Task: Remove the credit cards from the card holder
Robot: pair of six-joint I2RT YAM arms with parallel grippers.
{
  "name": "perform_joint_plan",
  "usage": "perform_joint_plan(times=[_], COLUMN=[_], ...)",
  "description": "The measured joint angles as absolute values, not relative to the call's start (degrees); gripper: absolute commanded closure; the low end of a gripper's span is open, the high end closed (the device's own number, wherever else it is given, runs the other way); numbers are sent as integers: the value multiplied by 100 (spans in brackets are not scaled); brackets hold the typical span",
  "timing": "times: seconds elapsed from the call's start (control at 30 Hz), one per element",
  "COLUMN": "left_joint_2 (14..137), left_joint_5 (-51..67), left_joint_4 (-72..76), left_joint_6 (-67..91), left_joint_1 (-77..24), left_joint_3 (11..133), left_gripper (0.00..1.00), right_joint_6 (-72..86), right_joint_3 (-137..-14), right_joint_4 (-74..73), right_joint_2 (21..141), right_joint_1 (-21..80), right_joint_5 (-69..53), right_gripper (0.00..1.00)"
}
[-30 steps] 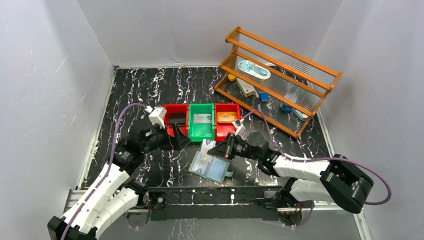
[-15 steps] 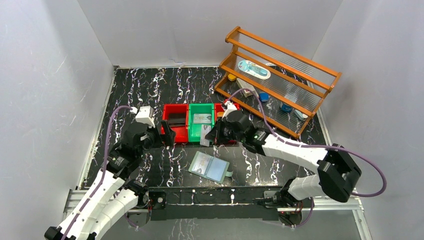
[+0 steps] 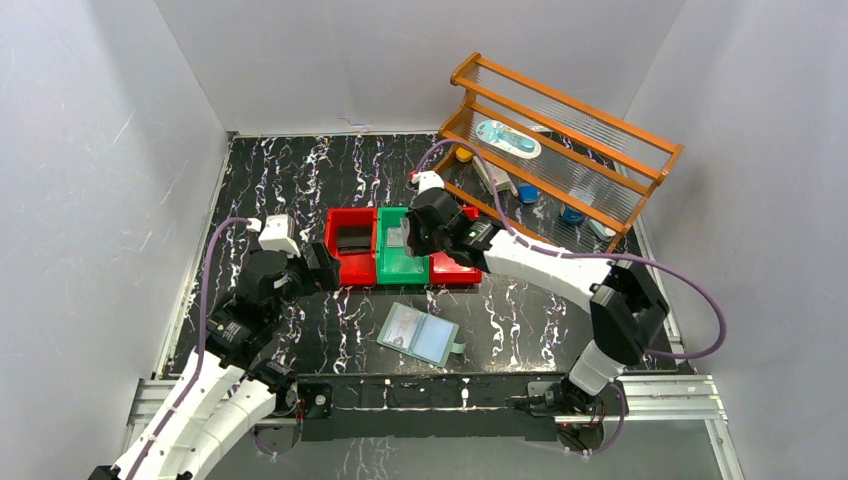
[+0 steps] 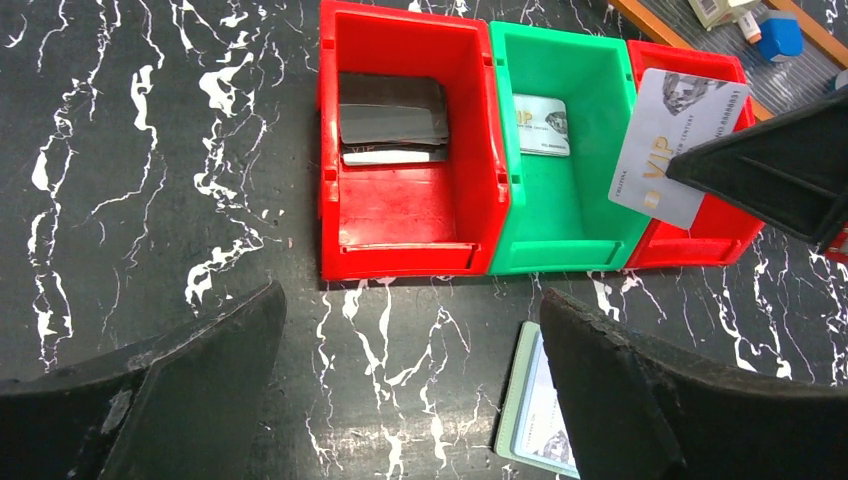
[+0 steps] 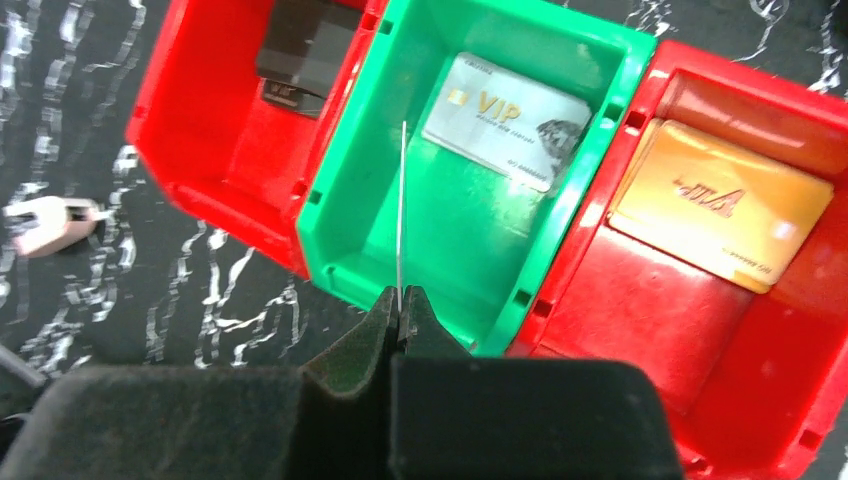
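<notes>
The sage-green card holder [image 3: 418, 333] lies open on the table, pale blue sleeves up, one card still showing inside; its edge shows in the left wrist view [image 4: 527, 405]. My right gripper [image 3: 405, 238] is shut on a silvery grey VIP card [image 4: 675, 135] and holds it above the green bin [image 3: 403, 262]. In the right wrist view the held card [image 5: 402, 210] is edge-on between the fingertips of that gripper [image 5: 401, 297]. My left gripper [image 3: 325, 268] is open and empty, left of the bins, and shows in its own view [image 4: 412, 390].
The left red bin [image 4: 400, 215] holds dark cards [image 4: 392, 125]. The green bin holds a silver card [image 5: 505, 120]. The right red bin [image 5: 640, 330] holds a tan-gold card [image 5: 720, 200]. A wooden rack [image 3: 560, 150] stands back right.
My right gripper has carried the grey card from above the card holder up and back to over the green bin. My left gripper has drawn back to the left.
</notes>
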State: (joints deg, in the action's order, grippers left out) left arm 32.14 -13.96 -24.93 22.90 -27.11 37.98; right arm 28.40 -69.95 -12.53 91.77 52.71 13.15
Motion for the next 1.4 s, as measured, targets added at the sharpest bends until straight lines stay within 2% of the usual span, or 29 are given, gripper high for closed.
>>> perform_joint_plan(times=[0.4,0.8,1.4], left_joint_2=[3179,2998,2952], left_joint_5=[-1463,-1503,-1511], left_joint_4=[-2506,-2585,-2602], left_joint_6=[2292,2294,2294], left_joint_1=[-2711,-2711,-2711], left_joint_3=[3795,3791,3787], left_gripper=[2,2,2], right_joint_6=[1284,-687,-2591], right_joint_3=[-8060,-8246,-8285], right_joint_4=[-1494,-961,-349], right_joint_2=[10595,11273,11863], right_joint_1=[5384,5489,5649], right_joint_5=[2067,3035,3489], right_gripper=[98,97,93])
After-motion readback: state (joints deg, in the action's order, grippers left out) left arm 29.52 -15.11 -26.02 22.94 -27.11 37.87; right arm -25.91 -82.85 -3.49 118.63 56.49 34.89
